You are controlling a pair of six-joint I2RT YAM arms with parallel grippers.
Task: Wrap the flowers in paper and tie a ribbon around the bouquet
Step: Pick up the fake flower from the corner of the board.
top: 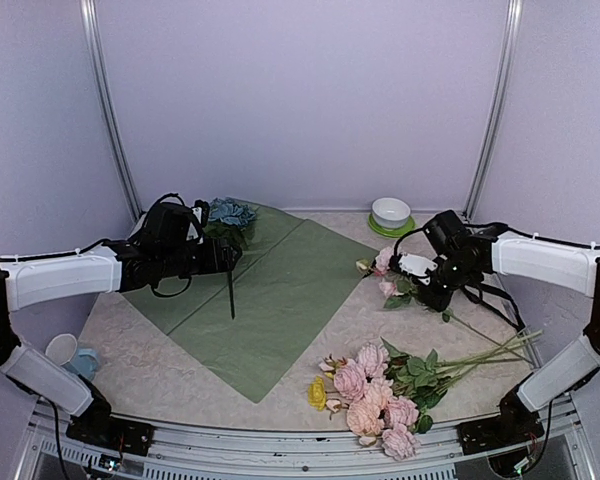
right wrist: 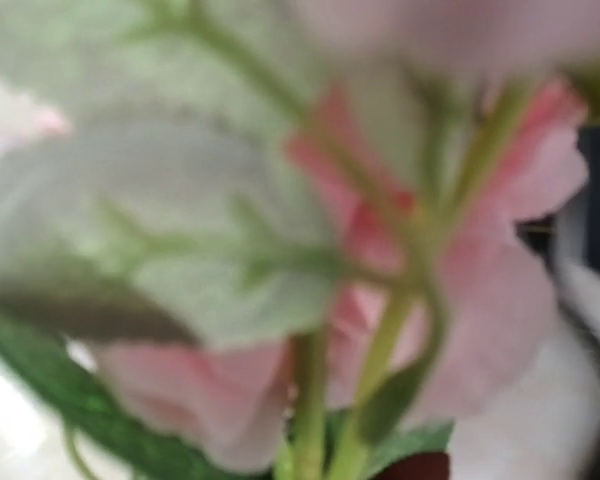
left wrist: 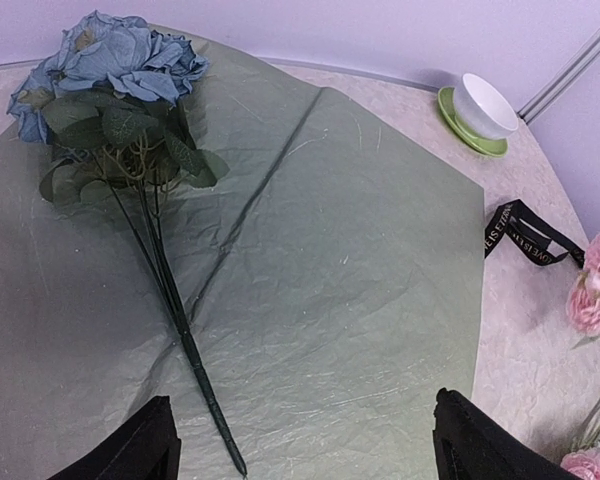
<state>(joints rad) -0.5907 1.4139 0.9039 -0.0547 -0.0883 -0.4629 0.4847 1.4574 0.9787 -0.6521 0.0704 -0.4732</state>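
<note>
**Top external view: right gripper clamped on a rose sprig, left gripper spread over the hydrangea stem**

You have the flowers in three places. The blue hydrangea lies on the green paper, at its far-left corner. Its bloom is farthest from you and its dark stem runs straight back toward the near edge. In your left wrist view the hydrangea sits upper left. Its stem slants down to the right across the paper and ends between your left gripper's fingers, which stand wide apart. That gripper is above the stem and does not touch it.

Your right gripper is closed tight on the pink rose sprig, to the right of the paper. The blooms point left toward the sheet, and a thin stem trails off to the right and nearer. The right wrist view gives you only a blur of pink petals and green stalks, very close to the lens.

The flower bunch lies on the surface by the near edge. Its pink and yellow heads point left and its long stems reach right, slightly away from you.

The black ribbon lies folded on the surface just off the paper's right edge. It sits between a white bowl on a green saucer and the roses.
</note>
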